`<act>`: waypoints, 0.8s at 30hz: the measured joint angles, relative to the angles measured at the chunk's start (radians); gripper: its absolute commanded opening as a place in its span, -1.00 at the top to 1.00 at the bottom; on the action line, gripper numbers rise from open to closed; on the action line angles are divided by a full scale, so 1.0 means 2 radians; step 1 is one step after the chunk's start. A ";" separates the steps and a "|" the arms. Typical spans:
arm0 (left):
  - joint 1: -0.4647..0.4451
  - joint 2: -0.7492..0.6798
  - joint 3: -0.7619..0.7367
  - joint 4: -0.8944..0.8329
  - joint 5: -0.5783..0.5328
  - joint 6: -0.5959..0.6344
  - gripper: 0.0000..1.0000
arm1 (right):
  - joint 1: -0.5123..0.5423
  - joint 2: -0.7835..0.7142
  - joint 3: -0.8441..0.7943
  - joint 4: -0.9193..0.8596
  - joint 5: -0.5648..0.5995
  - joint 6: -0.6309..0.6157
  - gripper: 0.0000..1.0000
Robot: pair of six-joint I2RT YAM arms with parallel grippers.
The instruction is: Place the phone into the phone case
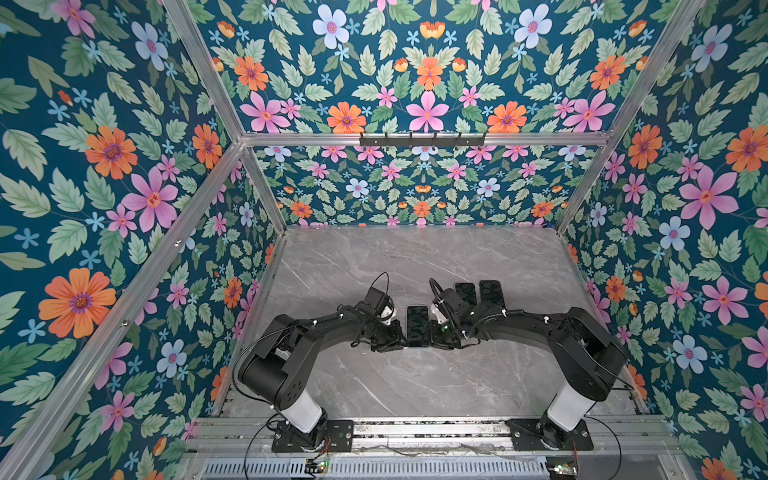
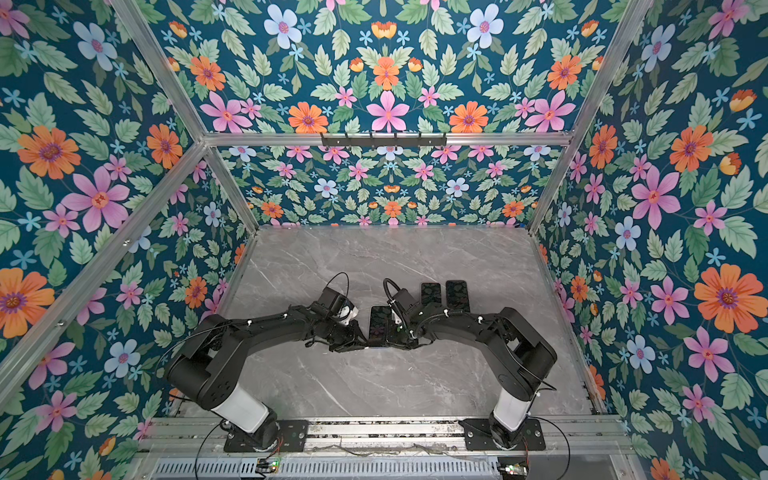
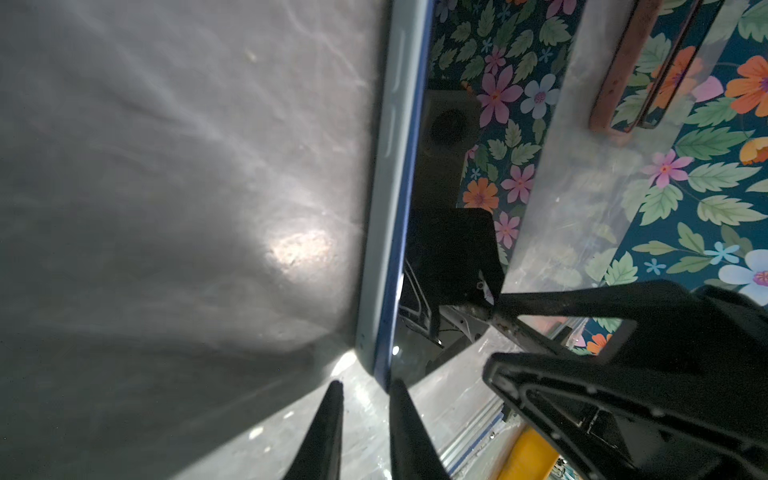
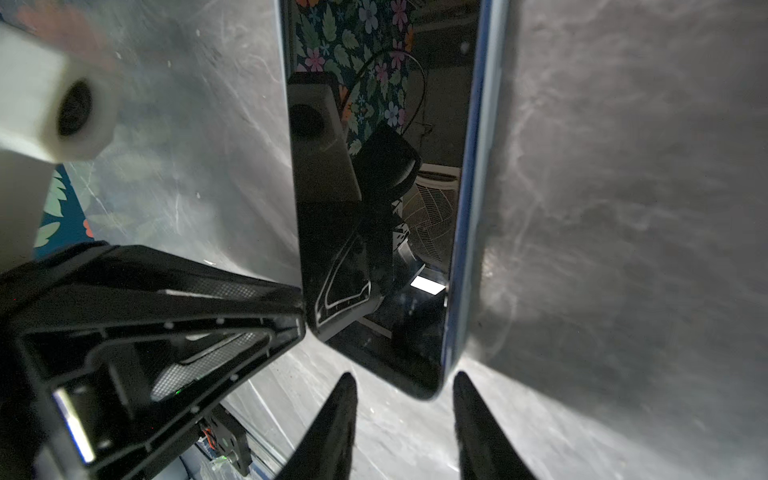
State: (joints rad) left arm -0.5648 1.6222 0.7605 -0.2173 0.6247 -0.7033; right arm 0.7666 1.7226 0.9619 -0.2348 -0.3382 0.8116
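Count: 2 black arms, 2 grippers, 3 dark glossy rectangular slabs on the grey marble-pattern table [image 1: 415, 257].

Slab 1 is a black glass-fronted phone [image 1: 417, 326] with a dark blue rim. It lies mid-table with its long side running front to back. A pale blue-grey case [image 3: 388, 166] wall runs along its side. Cannot tell if the phone is fully seated.

Second slab [image 1: 465, 293] and third slab [image 1: 491, 294] lie side by side behind the right forearm, apart from the phone. Phone or case: cannot tell.

Left gripper [image 3: 368, 384]: fingers a narrow gap apart, straddling the phone's near corner on the left arm's side. A sliver of table shows between one finger and the case.

Right gripper [image 4: 405, 376]: fingers spread wider around the other near corner, with gaps on both sides and no contact.

Edges and room: both grippers crowd the near short edge. The far short edge is free, with bare marble behind it. The floral walls [image 1: 415, 195] stand well apart from the phone. Open marble also lies in front, up to the aluminium rail [image 1: 415, 428].
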 measured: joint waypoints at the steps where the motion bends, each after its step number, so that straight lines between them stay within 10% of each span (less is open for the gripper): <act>1: 0.000 0.001 0.001 0.000 0.000 0.000 0.59 | 0.000 0.002 0.000 0.000 0.000 0.000 0.25; 24: 0.001 0.022 0.009 0.015 0.025 0.011 0.85 | 0.000 0.020 0.004 0.002 -0.009 0.002 0.39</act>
State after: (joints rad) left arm -0.5632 1.6657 0.7784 -0.1875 0.6754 -0.6807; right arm 0.7670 1.7626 0.9691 -0.2310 -0.3569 0.8154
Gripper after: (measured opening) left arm 0.080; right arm 0.307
